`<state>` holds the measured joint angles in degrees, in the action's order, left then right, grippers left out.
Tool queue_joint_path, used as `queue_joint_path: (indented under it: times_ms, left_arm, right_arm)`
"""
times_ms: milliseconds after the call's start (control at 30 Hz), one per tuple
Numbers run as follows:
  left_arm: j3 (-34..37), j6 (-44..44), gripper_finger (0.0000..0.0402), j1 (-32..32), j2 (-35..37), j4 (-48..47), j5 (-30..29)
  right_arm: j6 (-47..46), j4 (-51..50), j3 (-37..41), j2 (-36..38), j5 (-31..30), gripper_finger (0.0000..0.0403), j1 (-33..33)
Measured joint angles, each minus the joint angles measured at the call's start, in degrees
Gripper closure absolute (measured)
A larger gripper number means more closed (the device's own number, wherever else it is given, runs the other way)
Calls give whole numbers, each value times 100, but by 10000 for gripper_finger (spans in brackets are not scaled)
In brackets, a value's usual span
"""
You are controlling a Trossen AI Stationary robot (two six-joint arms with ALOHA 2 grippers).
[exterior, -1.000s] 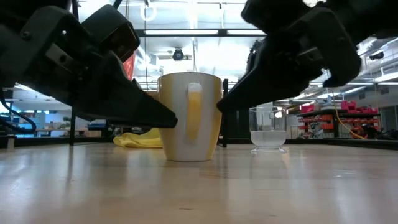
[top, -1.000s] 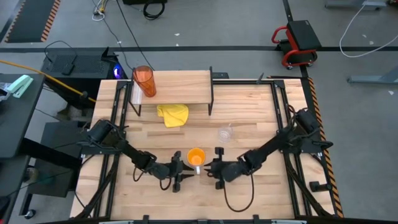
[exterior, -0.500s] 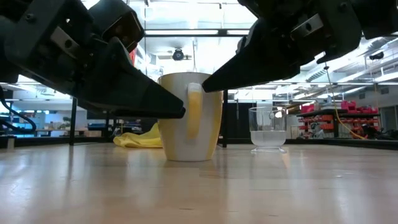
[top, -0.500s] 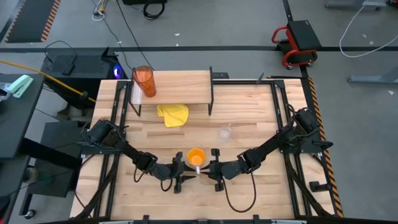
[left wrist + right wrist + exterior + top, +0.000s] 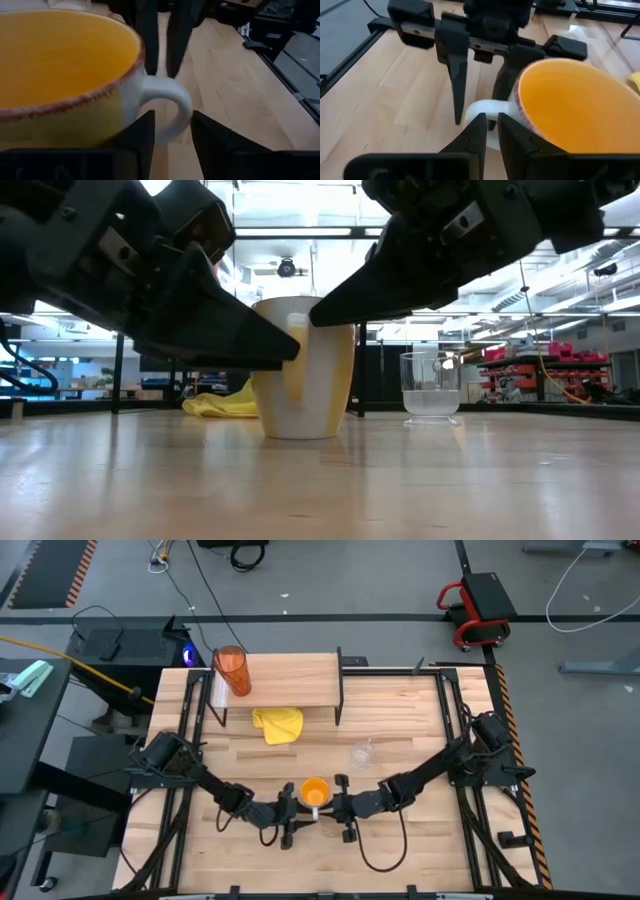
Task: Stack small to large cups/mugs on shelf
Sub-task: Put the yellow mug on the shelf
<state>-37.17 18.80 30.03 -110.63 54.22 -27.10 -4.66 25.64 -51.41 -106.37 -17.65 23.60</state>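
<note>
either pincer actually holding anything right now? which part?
Both pincers are at the white handle of the orange mug. The right pincer straddles it with narrow jaws, the left pincer with wider jaws. A firm grip cannot be told.

Both arms low at the near side of the orange mug [image 5: 314, 792], wrists above the tabletop. Left gripper [image 5: 297, 819] points at the mug's handle from the left, fingers spread either side of it. Right gripper [image 5: 327, 807] opposite, fingers pinched narrow on that handle.
</note>
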Motion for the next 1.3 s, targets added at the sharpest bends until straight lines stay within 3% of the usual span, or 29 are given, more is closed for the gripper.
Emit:
queue_joint_path:
  times_ms: [467, 933, 1133, 1300]
  left_arm:
    - [-8, 3, 279, -137, 0, 168, 346]
    - [-157, 171, 349, -322, -2, -31, 356]
    - [-157, 171, 349, -326, -2, -24, 329]
    - [-160, 166, 347, -329, -2, -3, 231]
  right_arm:
    - [188, -1, -88, -2, 85, 349, -37]
    - [233, -21, -88, -1, 65, 349, -63]
    - [420, -44, -88, 14, 85, 349, 13]
    - [349, -934, -254, 429, -99, 357, 261]
